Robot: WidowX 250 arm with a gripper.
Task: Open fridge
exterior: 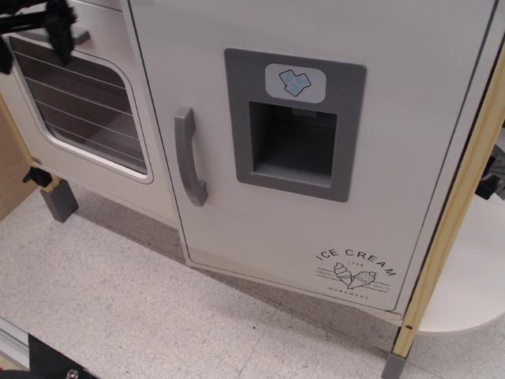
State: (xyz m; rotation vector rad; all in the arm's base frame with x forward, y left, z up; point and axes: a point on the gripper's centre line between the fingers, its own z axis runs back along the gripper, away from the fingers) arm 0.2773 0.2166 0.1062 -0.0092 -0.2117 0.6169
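Note:
The fridge door (237, 213) is large and light grey and fills the middle of the view. It has a vertical grey handle (186, 156) near its left edge, a dark-grey ice-dispenser recess (293, 146), an ice-cube icon (294, 82) and an "ICE CREAM" print (357, 272). The door's left edge seems to stand slightly forward of the oven front. My black gripper (49, 20) shows only partly in the top left corner, over the oven, well left of and above the fridge handle. It touches nothing on the fridge, and its jaws are not clear.
The light-grey oven door (79, 110) with a wire-rack window and a horizontal handle (69, 35) is at the left. A wooden post (454, 213) and a white rounded shelf (465, 292) are at the right. A grey leg (59, 201) stands on the speckled floor (118, 300).

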